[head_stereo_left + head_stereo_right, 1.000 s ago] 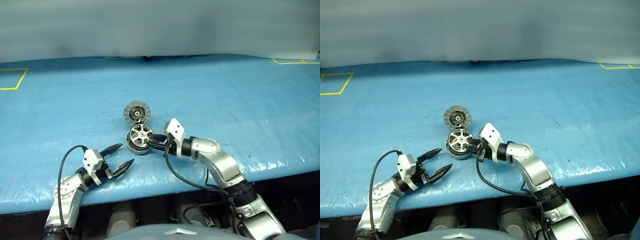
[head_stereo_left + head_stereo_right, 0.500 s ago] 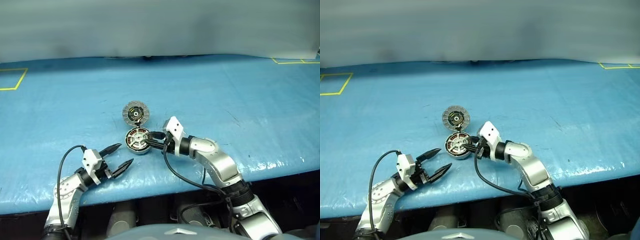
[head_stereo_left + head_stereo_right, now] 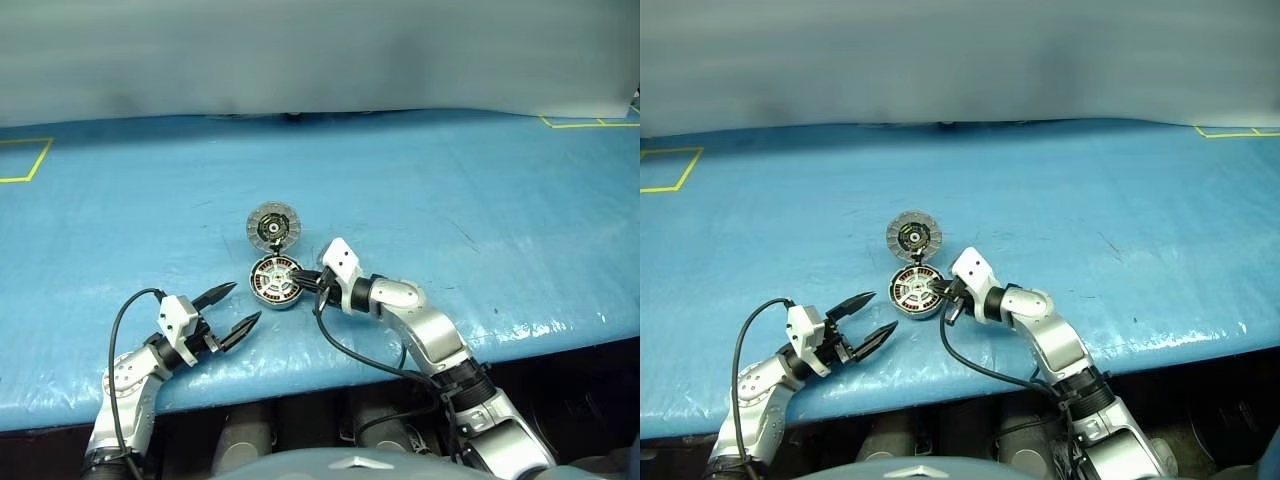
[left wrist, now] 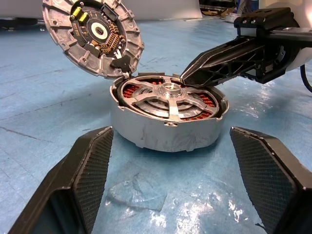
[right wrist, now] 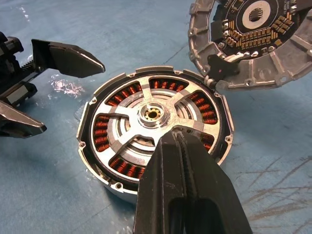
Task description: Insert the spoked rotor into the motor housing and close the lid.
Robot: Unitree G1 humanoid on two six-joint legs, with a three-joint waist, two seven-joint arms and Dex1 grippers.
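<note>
Rotor (image 5: 146, 119) flush within housing (image 4: 165, 131) rim (lid (image 4: 92, 36) upright)

Wide desk (image 3: 450, 190) under blue, slightly wrinkled sheeting, glossy along near edge. Yellow tape corners marked at far left (image 3: 25, 158) and far right (image 3: 590, 123).

Near middle, toward front edge: motor housing (image 3: 276, 281), round silver-grey casing, resting flat on sheeting. Spoked rotor (image 5: 153, 117) seated inside, silver spokes over copper-brown windings. Lid (image 3: 273, 226) attached at housing's far rim, swung open, ribbed inner face and dark centre showing. Small shiny crease in sheeting just in front of housing (image 4: 139, 192).
</note>
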